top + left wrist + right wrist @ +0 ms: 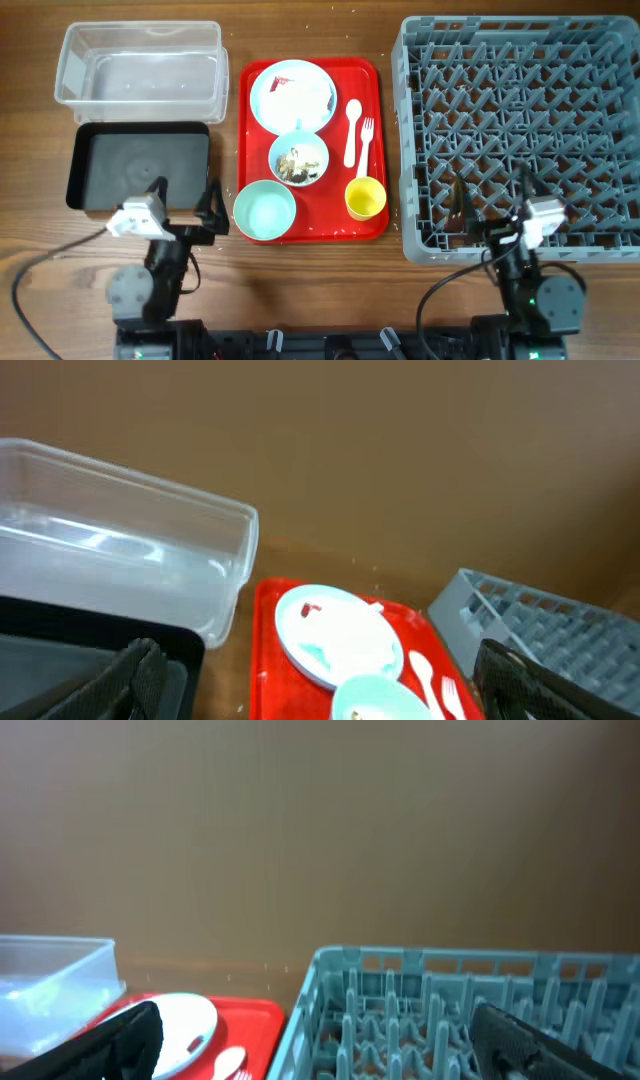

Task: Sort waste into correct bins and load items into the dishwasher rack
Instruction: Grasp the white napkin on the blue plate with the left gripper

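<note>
On the red serving tray, a pale blue plate holds the white napkin and red wrapper. A bowl holds food scraps; a second bowl is empty. The yellow cup, spoon and fork lie at the tray's right. The clear tub and black tray are at left, the rack at right. My left gripper is open and empty by the black tray's near edge. My right gripper is open and empty over the rack's near edge.
The red serving tray lies between the bins and the rack. The left wrist view shows the tub, plate and rack corner. The right wrist view shows the rack's pegs and the plate.
</note>
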`<state>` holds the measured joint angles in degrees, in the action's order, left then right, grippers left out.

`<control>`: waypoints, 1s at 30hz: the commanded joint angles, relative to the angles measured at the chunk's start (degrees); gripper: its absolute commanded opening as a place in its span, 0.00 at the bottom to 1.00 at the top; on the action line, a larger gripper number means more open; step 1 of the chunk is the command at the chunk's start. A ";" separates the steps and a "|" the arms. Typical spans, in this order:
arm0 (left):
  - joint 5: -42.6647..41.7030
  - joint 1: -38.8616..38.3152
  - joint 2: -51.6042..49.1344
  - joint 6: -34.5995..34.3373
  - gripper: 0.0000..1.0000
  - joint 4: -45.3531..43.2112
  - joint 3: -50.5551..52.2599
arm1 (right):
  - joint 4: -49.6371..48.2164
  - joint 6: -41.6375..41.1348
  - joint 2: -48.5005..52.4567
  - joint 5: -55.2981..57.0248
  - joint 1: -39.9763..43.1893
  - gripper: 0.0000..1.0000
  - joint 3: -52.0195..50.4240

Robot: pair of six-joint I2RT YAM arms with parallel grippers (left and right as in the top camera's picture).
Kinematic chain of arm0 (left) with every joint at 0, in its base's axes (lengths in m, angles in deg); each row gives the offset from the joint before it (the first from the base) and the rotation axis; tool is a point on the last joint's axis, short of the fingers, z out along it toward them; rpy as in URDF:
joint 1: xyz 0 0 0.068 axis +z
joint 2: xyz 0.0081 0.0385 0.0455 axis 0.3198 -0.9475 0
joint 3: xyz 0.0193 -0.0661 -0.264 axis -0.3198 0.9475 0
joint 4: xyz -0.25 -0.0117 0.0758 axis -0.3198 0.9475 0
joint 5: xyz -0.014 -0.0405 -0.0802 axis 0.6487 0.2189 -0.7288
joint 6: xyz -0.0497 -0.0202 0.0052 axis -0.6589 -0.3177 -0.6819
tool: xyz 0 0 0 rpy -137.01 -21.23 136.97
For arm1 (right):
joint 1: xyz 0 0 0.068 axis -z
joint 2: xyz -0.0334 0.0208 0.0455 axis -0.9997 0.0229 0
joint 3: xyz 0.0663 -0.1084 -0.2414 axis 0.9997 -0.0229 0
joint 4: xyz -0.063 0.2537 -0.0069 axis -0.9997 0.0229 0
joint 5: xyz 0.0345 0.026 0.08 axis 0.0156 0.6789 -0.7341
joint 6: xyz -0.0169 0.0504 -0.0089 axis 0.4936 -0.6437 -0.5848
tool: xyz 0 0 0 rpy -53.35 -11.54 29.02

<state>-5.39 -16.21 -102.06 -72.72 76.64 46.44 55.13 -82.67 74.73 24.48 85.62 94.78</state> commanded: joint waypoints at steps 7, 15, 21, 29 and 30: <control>-6.34 -0.79 -64.04 12.81 1.00 35.50 -63.41 | 21.55 -2.84 38.71 -1.44 -0.28 1.00 37.86; -4.52 -15.93 -104.74 15.39 1.00 52.63 -101.07 | 30.21 -3.06 54.86 -7.74 -0.28 1.00 45.97; 1.42 -19.61 -118.11 15.30 1.00 48.39 -100.94 | 33.14 -3.04 58.84 -11.45 -0.28 1.00 45.92; 3.17 -20.13 -127.54 15.34 0.82 44.87 -100.63 | 33.27 -3.04 59.45 -11.43 -0.28 1.00 45.92; 3.17 -20.24 -127.73 15.34 0.41 45.05 -100.63 | 33.29 -3.06 59.45 -11.43 -0.28 1.00 45.92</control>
<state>-2.28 -35.97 -226.71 -57.85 121.39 -53.75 88.55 -85.14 133.74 14.03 85.46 139.49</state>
